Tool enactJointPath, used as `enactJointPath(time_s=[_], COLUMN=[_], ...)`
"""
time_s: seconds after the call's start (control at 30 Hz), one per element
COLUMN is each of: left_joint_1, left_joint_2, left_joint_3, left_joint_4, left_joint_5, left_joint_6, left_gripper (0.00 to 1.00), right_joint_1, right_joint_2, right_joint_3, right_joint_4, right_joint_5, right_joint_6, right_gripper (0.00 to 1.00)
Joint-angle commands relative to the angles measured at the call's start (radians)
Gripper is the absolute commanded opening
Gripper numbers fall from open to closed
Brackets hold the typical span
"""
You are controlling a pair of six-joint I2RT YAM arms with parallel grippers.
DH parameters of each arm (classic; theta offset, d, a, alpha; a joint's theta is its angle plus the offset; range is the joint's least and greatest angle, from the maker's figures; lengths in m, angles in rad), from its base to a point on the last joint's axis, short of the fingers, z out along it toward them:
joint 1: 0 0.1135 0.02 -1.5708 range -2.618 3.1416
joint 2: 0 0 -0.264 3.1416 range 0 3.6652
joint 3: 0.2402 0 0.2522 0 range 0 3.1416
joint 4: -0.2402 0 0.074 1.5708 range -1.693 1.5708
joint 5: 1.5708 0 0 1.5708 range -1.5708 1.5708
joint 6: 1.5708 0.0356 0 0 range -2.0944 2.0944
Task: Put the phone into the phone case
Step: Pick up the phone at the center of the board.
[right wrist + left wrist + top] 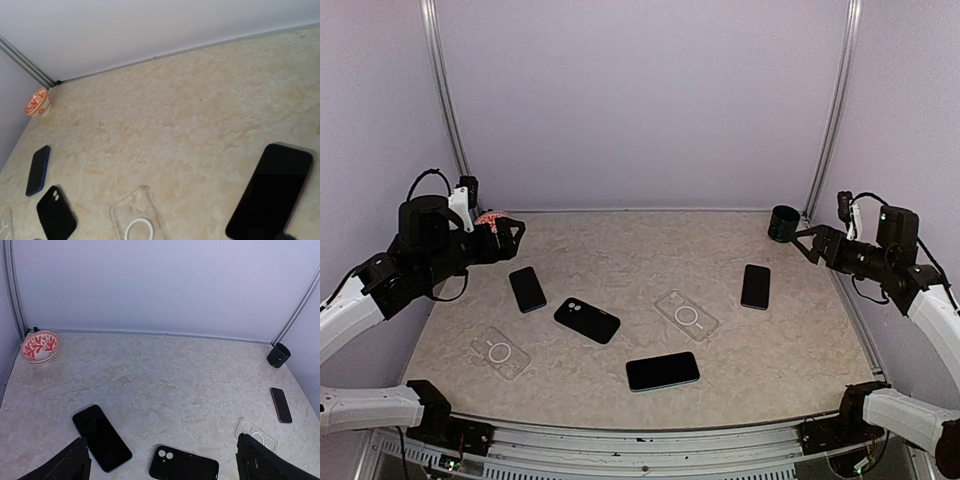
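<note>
Room: pale lilac walls (640, 100) close in the back and both sides, with grey metal posts (445, 90) running up the back corners.
Surface: a beige, marble-look table (640, 250), matte, with the phones and cases on it lying flat.
Left arm (425, 240): raised off the left edge, wrist pointed inward over the table's back-left part.
Right arm (895, 250): mirrored on the right edge, elbow high, wrist aimed in toward the back-right corner.
Left gripper (510, 238): in the air, holding nothing, and the wrist view shows its dark fingers (70, 462) spread wide at the two bottom corners.
Right gripper (802, 243): aloft just beside the dark cup and carrying nothing. From above the jaws look parted; its own camera barely catches them.
Front phone (662, 371): screen up, lying crosswise near the front edge, well apart from both grippers.
Blue-edged phone (527, 288): nearest phone to the left gripper, on the table below it.
Right phone (755, 286): dark, lengthwise, nearest phone to the right gripper.
Black twin-lens piece (587, 320): phone back or case, cannot tell; it sits between the blue-edged phone and the centre clear case.
Centre clear case (686, 315): ring mark visible, mid-table, no phone in it.
Left clear case (501, 352): front-left, also without a phone.
Bowl (490, 218): red-and-white, back-left corner.
Cup (783, 222): dark, back-right corner.
</note>
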Motion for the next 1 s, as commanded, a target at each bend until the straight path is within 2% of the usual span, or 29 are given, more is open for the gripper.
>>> enactJointPath(time_s=[0.0,0.3,0.5,0.73,0.97], left_joint_1=[-0.017,-0.018,-0.018,-0.020,-0.020], left_joint_2=[0.001,-0.031,0.005,0.059,0.131], left_joint_3=[0.013,-0.023,-0.032,-0.017,0.056], left_joint_4=[0.014,0.030,0.024,0.038,-0.016], left_joint_5=[-0.043,-0.121,-0.136,-0.123,-0.124], left_joint_6=[-0.025,-0.053,-0.064,-0.012,0.046], left_gripper=[0.99,0.99,0.99,0.99,0.99], right_joint_1=[-0.015,-0.016,-0.012,-0.007,0.068], right_joint_2=[-0.005,0.014,0.072,0.135,0.234], right_joint_3=[0.011,-0.008,0.047,0.051,0.074], right_joint_4=[-0.014,-0.041,-0.140,-0.136,-0.108], right_joint_5=[0.062,0.109,0.270,0.320,0.409], right_joint_6=[0.045,0.089,0.075,0.086,0.093], right_gripper=[1.00,0.99,1.00,0.99,0.99])
